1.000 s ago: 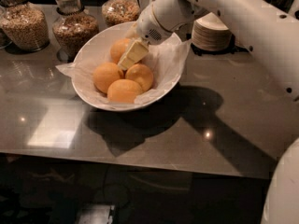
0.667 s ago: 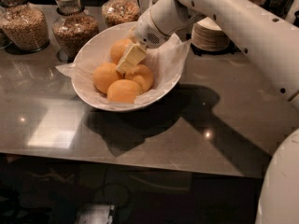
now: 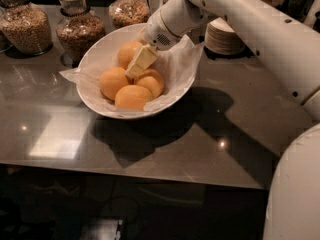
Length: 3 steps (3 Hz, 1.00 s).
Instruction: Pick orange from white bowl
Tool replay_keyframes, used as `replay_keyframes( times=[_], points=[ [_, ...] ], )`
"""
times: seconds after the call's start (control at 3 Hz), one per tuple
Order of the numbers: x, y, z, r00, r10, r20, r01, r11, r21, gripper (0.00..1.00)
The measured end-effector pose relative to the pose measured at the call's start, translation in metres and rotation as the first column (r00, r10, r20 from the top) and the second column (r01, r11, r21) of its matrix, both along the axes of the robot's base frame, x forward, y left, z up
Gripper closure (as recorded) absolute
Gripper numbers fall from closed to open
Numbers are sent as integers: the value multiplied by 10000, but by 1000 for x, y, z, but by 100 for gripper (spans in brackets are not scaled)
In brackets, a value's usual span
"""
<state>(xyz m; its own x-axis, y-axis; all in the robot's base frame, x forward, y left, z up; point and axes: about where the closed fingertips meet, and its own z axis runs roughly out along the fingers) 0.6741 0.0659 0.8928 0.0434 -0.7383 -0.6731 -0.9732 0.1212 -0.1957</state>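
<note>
Arm (image 3: 260, 31) comes in from the right, rising up and left across the counter (image 3: 235, 139), then bending down-left to the bowl. Wrist (image 3: 170, 20) sits over the back rim of the white bowl (image 3: 86, 91). My gripper (image 3: 133, 72) points down-left into the bowl, tilted, not vertical.

Gripper tip is in the middle of the fruit pile, at the gap where three of them meet. It looks to be against the right-hand orange (image 3: 151, 82), contact not certain. The gripper is about half open and closing; can't make out whether it has hold of anything.

Count: four oranges, all inside the bowl, packed touching.
- back one (image 3: 128, 54), partly behind the gripper
- left one (image 3: 113, 83)
- right one, just under the tip
- front one (image 3: 133, 97)

All round, so no long axis or heading to read.

Bowl is lined with crinkled white paper (image 3: 187, 54), which spills over the rim left and right.

Also on the counter: three glass jars of grain behind the bowl (image 3: 26, 24) (image 3: 79, 29) (image 3: 129, 8), and one stack of plates (image 3: 222, 34) to the right.
</note>
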Motion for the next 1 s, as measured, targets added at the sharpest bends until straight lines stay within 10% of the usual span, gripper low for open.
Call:
replay_keyframes(
  times=[1.0],
  points=[
    [30, -15, 6, 9972, 59, 751, 55, 9886, -1506, 82]
  ],
)
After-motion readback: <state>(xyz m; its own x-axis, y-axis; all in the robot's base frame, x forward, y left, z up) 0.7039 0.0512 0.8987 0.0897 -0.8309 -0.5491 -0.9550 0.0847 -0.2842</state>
